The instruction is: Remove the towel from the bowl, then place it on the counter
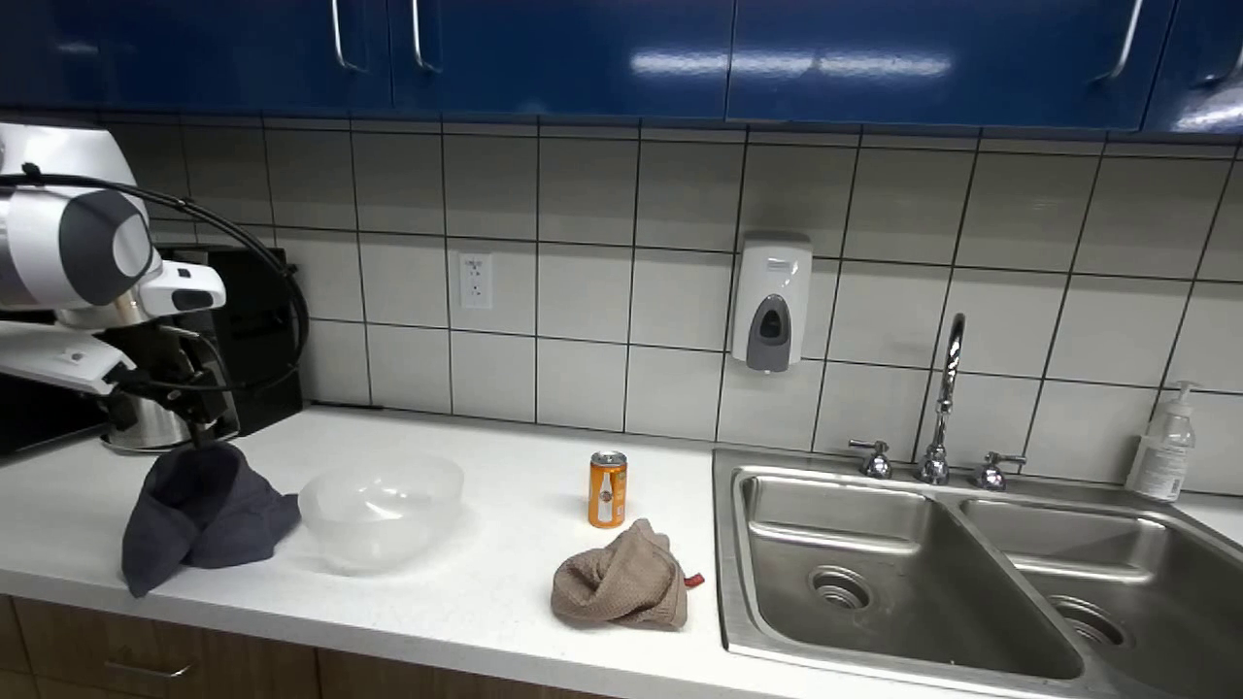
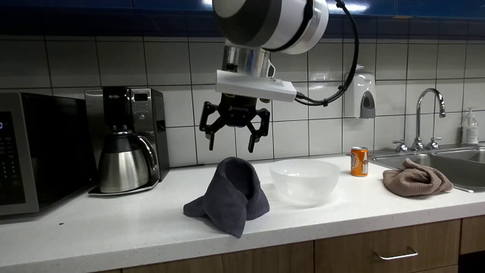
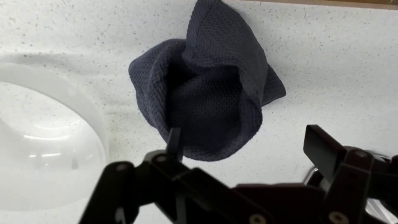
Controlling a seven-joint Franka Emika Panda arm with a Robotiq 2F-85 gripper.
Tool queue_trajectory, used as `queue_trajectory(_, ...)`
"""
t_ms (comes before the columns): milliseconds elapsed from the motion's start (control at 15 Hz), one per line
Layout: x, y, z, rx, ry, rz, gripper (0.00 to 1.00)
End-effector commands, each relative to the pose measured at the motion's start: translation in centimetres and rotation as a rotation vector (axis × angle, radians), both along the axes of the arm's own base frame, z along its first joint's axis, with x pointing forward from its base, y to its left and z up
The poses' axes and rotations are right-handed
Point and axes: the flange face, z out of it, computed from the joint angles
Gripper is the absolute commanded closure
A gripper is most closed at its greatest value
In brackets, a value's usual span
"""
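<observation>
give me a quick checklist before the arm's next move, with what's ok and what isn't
1. The dark towel is out of the bowl: ok.
2. The dark towel is on the counter: ok, though bunched up.
3. The gripper is open and empty: ok.
4. The fingertips are clear of the dark towel: ok, a gap shows in an exterior view.
5. The towel's front corner stops short of the counter's edge: cannot tell, it reaches close.
</observation>
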Motion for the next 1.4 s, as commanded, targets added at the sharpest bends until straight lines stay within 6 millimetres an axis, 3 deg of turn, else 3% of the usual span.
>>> queue_trajectory(0, -1.5, 0.7, 3.2, -0.031, -0.05, -0.013, 0.0)
queue_trajectory(467, -5.2, 2.1, 8.4, -0.066, -0.094, -0.034, 0.0)
queue_trajectory(1000, -13.0, 4.9, 13.2, -0.165, -0.105, -0.098, 0.0)
queue_trajectory(1067, -10.8, 4.8, 12.2, -0.125, -0.082, -0.051, 0.0)
queue_trajectory(1333, -12.7, 5.3, 13.2, -0.144, -0.094, -0.071, 0.0)
